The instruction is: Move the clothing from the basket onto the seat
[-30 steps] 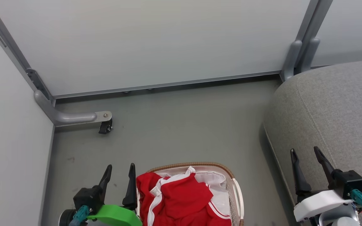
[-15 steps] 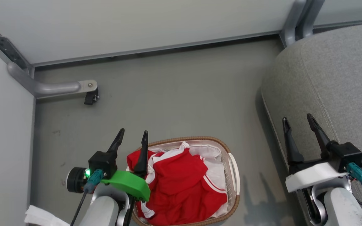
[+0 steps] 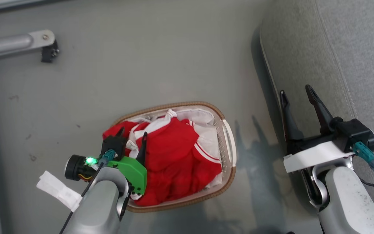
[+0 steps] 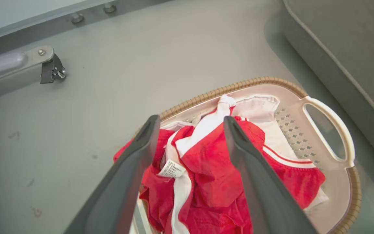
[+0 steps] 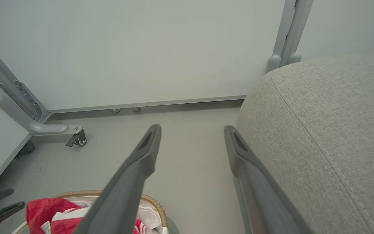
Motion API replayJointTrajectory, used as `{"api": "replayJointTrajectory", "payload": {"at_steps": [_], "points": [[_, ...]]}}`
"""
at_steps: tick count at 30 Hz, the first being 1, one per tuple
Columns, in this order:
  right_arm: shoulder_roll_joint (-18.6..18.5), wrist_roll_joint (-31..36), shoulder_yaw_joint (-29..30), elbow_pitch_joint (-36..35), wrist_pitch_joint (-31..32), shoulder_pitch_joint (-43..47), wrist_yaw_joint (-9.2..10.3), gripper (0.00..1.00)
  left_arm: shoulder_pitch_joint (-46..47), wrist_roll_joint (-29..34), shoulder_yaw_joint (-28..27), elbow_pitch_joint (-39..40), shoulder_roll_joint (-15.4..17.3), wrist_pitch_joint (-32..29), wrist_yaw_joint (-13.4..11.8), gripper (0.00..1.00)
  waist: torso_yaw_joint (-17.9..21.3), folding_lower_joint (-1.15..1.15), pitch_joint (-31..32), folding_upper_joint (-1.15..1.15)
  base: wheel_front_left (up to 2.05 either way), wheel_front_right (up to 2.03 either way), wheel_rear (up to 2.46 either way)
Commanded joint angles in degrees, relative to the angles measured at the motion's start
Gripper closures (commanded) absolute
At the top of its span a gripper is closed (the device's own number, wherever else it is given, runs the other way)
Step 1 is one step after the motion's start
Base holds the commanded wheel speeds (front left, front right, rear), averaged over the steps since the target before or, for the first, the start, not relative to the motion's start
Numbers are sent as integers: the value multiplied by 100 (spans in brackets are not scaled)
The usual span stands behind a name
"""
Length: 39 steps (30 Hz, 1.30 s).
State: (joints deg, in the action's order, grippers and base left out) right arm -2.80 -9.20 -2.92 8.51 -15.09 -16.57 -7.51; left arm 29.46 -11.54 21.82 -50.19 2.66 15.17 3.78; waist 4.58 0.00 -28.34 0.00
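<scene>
Red clothing with white trim fills the oval white basket, which stands on the grey floor. My left gripper hangs open just over the left end of the pile, nothing between its fingers. In the left wrist view its fingers straddle a red fold of the clothing and a white label, inside the basket's brown rim. My right gripper stands open and empty above the near edge of the grey seat. The right wrist view has its gripper beside the seat.
A grey metal partition foot with a small caster lies on the floor at the far left. Pale partition panels close off the back. Bare floor runs between the basket and the seat.
The head camera has tilted down, shifting the whole picture. My left gripper has moved right and down over the basket, onto the clothing pile. Both grippers stay open.
</scene>
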Motion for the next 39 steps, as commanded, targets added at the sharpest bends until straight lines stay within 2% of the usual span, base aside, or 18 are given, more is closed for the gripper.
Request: {"api": "replayJointTrajectory", "payload": {"at_steps": [1,6,14,17,22,29,30,31,32,35,36,39], "points": [[-17,-69,-36,-35,-12,-127,4,0,214,31,10,-178,40,-3,27,0,426,0,-667,0,0,0,0],[-17,-175,-214,-63,-12,-327,4,0,684,24,38,-989,54,-2,-23,0,572,0,-992,0,0,0,0],[-16,-346,-489,-129,-12,-407,4,0,1100,-100,-98,-1684,131,-2,-209,0,777,0,-1239,0,0,0,0],[-16,-361,-533,-133,-12,-374,4,0,1192,-134,-141,-1758,156,-2,-263,0,821,0,-1296,0,0,0,0],[-16,-370,-550,-108,-12,-347,4,0,1207,-108,-121,-1642,139,-2,-221,0,842,0,-1340,0,0,0,0],[-17,-413,-633,-114,-12,-354,4,0,1158,-173,-51,-1861,91,-2,-176,0,894,0,-1329,0,0,0,0],[-17,-414,-643,-120,-12,-347,4,0,1165,-187,-44,-1898,87,-2,-169,5,897,0,-1325,0,0,0,0],[-17,-411,-652,-122,-12,-338,4,0,1163,-198,-42,-1940,83,-2,-165,25,899,0,-1320,0,0,0,0],[-17,-409,-665,-118,-12,-323,4,0,1155,-219,-39,-1990,78,-3,-163,49,901,0,-1311,0,0,0,0],[-17,-398,-689,-93,-12,-293,4,0,1121,-259,-19,-2110,64,-34,-141,79,905,0,-1273,0,0,0,0],[-17,-395,-696,-80,-12,-281,4,0,1103,-276,-8,-2151,62,-31,-132,100,903,0,-1256,0,0,0,0],[-17,-386,-695,-55,-12,-257,4,0,1053,-316,23,-2211,58,-43,-121,100,891,0,-1197,0,0,0,0]]}}
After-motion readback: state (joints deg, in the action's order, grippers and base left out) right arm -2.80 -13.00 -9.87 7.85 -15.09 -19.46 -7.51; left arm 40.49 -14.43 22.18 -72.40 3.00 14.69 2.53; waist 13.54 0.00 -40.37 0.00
